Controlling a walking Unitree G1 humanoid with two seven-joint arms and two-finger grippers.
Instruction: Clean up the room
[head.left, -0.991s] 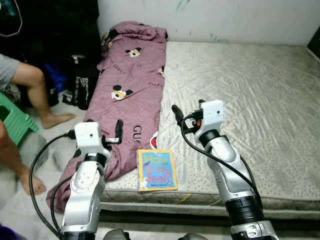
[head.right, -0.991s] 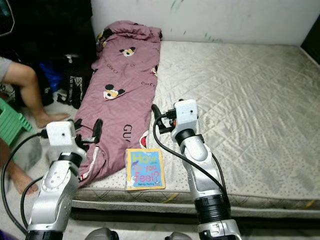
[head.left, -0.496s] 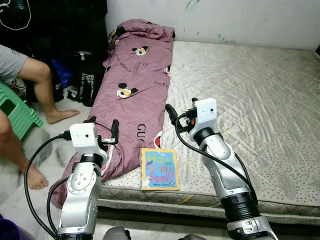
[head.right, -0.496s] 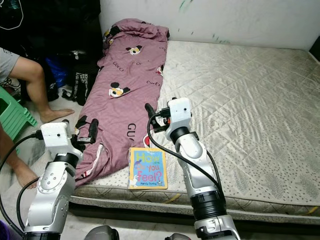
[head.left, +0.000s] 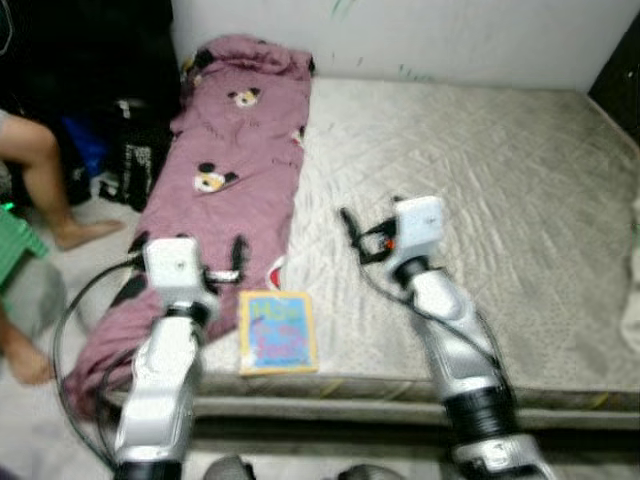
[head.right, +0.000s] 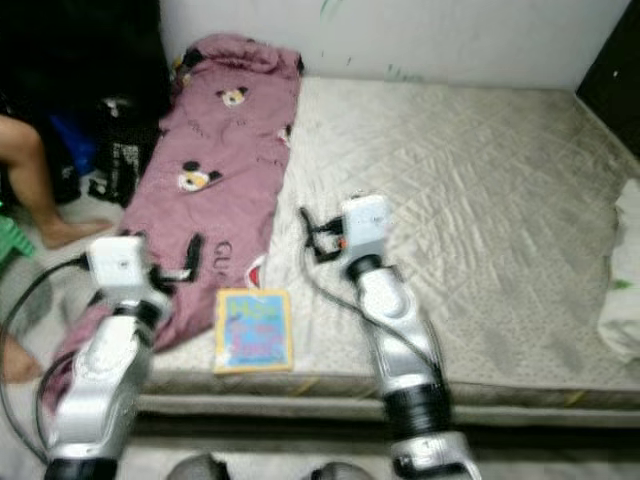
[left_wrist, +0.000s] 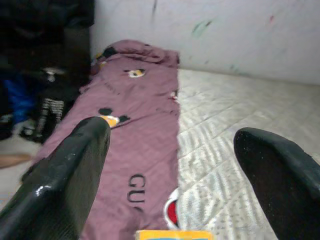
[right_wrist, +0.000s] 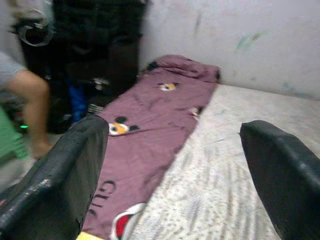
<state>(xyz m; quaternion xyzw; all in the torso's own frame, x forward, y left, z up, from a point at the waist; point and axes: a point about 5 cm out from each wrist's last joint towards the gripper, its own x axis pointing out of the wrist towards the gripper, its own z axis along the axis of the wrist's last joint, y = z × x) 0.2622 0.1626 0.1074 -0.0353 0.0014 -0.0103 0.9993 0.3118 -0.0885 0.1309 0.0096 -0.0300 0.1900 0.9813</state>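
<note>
- A mauve quilt (head.left: 230, 170) printed with cartoon mice lies lengthwise along the left side of the mattress (head.left: 480, 200), its near end spilling over the left edge toward the floor.
- A picture book (head.left: 277, 331) lies flat near the mattress's near edge, just right of the quilt's near end.
- The left gripper (head.left: 236, 258) hovers over the quilt's near part, just left of the book; its fingers (left_wrist: 75, 165) are spread apart and hold nothing.
- The right gripper (head.left: 350, 228) hangs above the bare mattress, right of the quilt and beyond the book, fingers (right_wrist: 65, 175) apart, empty.
- A person's bare leg (head.left: 45, 180) shows at far left, beside dark bags (head.left: 125, 160) on the floor.
- A pale cloth (head.right: 625, 270) lies at the mattress's right edge.
</note>
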